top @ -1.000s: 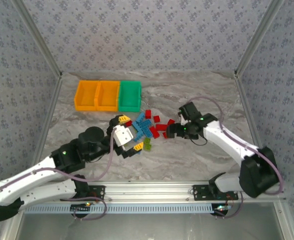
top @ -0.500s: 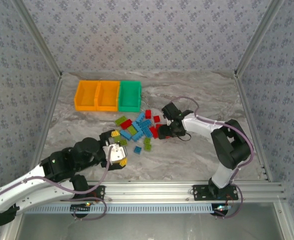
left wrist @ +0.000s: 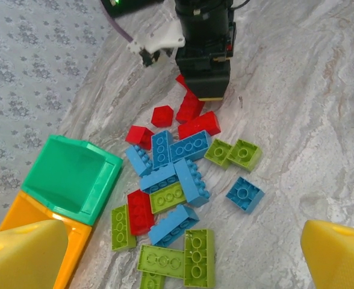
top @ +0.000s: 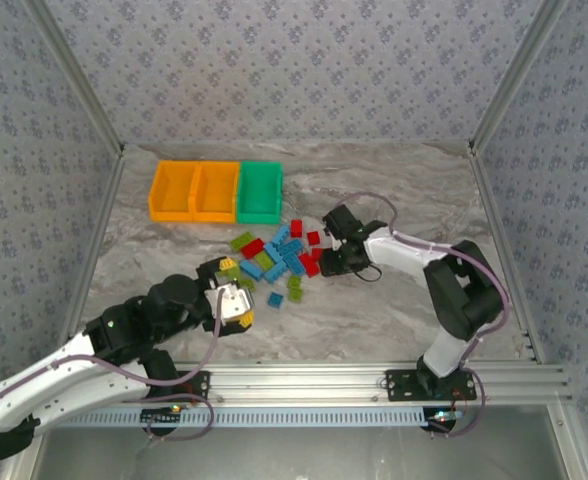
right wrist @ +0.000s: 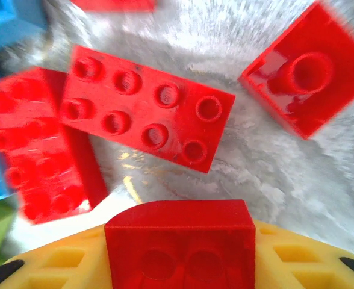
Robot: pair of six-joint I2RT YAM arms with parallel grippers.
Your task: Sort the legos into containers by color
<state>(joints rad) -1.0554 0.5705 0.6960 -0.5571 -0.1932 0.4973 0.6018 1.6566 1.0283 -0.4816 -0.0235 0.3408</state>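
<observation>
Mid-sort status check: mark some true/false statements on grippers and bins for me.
1. The left gripper is open, nothing between its fingers. True.
2. The right gripper holds a blue brick. False: it is shut on a red brick.
3. The green bin already holds bricks. False: its inside looks bare.
4. The green bin sits at the right end of the row, beside the orange bins. True.
</observation>
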